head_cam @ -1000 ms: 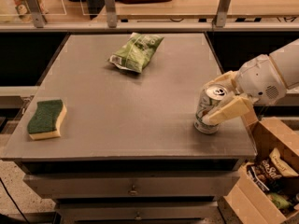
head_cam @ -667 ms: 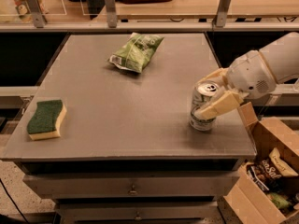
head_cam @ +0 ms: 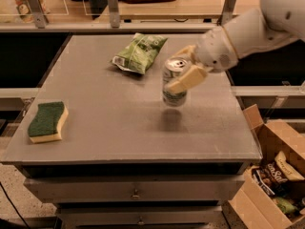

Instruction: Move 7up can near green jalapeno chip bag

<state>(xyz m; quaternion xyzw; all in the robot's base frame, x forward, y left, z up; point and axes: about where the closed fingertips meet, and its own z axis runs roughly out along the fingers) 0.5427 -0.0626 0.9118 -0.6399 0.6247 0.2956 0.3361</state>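
The 7up can (head_cam: 173, 87) is a silver-white can with green markings and a shiny top. My gripper (head_cam: 185, 68) is shut on it, cream fingers (head_cam: 187, 79) on either side, holding it upright a little above the grey table (head_cam: 109, 128); its shadow lies below on the table. The green jalapeno chip bag (head_cam: 139, 53) lies crinkled at the table's back middle, up and to the left of the can, a short gap away. My white arm (head_cam: 257, 27) reaches in from the upper right.
A green-topped yellow sponge (head_cam: 47, 122) lies near the table's front left. An open cardboard box (head_cam: 274, 175) with snack packs stands on the floor at the right. A railing with posts (head_cam: 112, 6) runs behind the table.
The gripper has lifted the can off the table and carried it left and back, from the right edge toward the chip bag.
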